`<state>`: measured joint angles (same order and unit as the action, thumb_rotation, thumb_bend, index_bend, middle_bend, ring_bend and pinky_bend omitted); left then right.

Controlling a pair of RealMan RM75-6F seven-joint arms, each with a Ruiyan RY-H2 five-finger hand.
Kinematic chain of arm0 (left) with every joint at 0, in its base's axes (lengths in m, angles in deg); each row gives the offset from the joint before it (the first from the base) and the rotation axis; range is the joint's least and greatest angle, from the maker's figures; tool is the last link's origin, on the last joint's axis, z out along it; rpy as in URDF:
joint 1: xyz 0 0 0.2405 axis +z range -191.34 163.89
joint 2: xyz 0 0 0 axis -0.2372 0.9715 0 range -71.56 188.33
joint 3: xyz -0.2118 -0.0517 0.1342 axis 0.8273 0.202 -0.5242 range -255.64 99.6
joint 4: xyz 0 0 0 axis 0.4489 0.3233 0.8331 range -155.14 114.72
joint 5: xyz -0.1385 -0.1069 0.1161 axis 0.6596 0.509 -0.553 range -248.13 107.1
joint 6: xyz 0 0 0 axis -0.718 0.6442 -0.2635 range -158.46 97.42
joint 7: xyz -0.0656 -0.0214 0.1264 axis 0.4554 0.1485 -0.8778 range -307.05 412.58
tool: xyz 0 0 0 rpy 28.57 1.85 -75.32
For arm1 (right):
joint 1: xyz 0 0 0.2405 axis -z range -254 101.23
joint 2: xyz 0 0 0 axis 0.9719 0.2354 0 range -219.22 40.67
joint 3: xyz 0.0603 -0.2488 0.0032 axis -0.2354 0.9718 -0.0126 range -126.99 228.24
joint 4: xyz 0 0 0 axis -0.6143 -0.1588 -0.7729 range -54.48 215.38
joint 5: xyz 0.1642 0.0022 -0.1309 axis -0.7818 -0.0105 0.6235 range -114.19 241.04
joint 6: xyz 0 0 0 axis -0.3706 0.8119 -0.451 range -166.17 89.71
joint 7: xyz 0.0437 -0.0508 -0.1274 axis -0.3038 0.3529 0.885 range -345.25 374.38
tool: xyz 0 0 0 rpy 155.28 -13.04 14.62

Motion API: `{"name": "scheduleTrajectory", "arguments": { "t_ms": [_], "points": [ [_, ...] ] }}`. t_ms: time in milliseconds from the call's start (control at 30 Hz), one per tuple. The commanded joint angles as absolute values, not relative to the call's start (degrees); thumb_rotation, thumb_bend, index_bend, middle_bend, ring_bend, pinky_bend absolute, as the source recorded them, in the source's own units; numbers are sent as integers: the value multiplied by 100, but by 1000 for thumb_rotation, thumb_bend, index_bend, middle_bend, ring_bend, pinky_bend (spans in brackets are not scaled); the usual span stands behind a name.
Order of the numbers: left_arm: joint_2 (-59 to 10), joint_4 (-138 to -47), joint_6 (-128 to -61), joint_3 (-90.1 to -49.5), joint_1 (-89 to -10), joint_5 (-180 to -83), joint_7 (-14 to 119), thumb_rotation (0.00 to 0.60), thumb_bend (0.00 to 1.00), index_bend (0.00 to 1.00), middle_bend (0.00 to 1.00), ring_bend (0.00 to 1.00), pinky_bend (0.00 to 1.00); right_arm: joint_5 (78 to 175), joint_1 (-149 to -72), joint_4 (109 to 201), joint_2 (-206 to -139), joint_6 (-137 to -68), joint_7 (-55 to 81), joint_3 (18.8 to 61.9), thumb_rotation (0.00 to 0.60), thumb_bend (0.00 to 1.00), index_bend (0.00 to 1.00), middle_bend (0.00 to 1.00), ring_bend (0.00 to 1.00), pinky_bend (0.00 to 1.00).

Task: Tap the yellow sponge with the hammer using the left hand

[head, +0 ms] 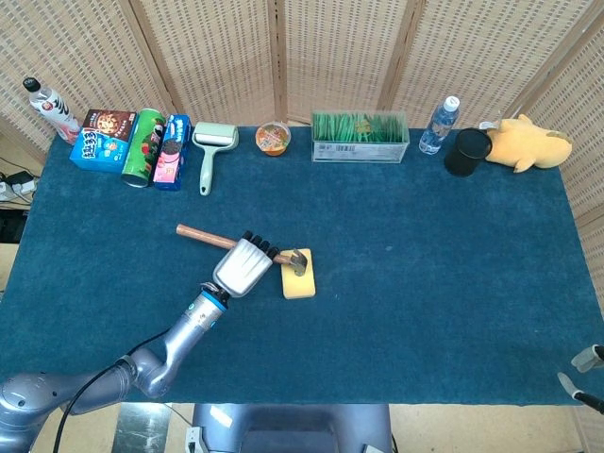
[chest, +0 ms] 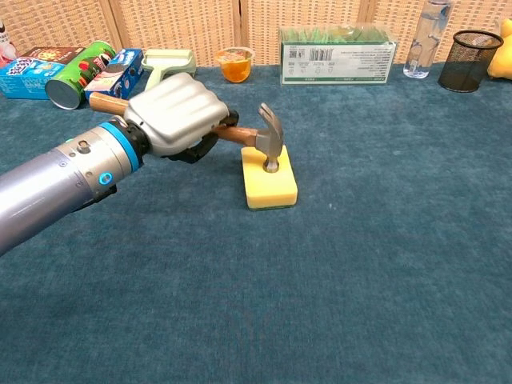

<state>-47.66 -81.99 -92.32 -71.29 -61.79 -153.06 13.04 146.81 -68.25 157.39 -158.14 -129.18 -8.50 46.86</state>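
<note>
Chest view, fingers (chest: 210, 138) wrapping hammer (chest: 269, 142) (touching sponge (chest: 269, 186))

The blue-carpeted table (head: 453, 283) carries the yellow sponge (head: 299, 282) near its middle — along its far edge stand snack boxes (head: 98, 142), a green can (head: 143, 146), a lint roller (head: 211, 149), a water bottle (head: 439, 124) and a black mesh cup (head: 466, 151).

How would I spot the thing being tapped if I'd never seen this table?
Start at the blue table and follow the left hand to its hammer. Under the metal head lies the yellow sponge, a flat rectangular pad, lying alone mid-table, away from the back-edge clutter.
</note>
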Motion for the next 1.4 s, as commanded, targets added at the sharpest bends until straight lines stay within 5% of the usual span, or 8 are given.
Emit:
{"name": "scheduleTrajectory", "arguments": {
  "t_ms": [33, 267, 433, 1033, 1400],
  "points": [
    [-4952, -8034, -9066, -7241, -6239, -15313, 873, 600, 555, 640, 849, 826, 812, 14661, -6813, 15723, -15812, -12939, -868, 4669, 600, 221, 570, 612, 520, 363],
    [-4944, -8757, -9496, -6500, -5991, -14771, 2078, 600, 542, 640, 848, 826, 812, 14702, -6807, 15753, -15800, -12973, -832, 4674, 600, 222, 570, 612, 520, 363],
    [-4639, -9100, -9763, -6394, -5882, -14839, 2374, 600, 536, 641, 849, 826, 813, 14725, -6830, 15807, -15797, -12957, -747, 4678, 600, 221, 570, 612, 520, 364],
    [-3087, -9965, -10021, -7071, -4787, -14734, 3328, 600, 532, 640, 848, 826, 812, 14846, -7057, 16040, -15790, -12734, -422, 4697, 600, 220, 570, 612, 520, 364],
    [-3035, -9692, -9566, -7185, -4683, -14425, 3509, 600, 434, 634, 779, 765, 761, 14806, -7062, 16173, -15750, -12732, -282, 4714, 600, 220, 570, 612, 520, 364]
  ]
}}
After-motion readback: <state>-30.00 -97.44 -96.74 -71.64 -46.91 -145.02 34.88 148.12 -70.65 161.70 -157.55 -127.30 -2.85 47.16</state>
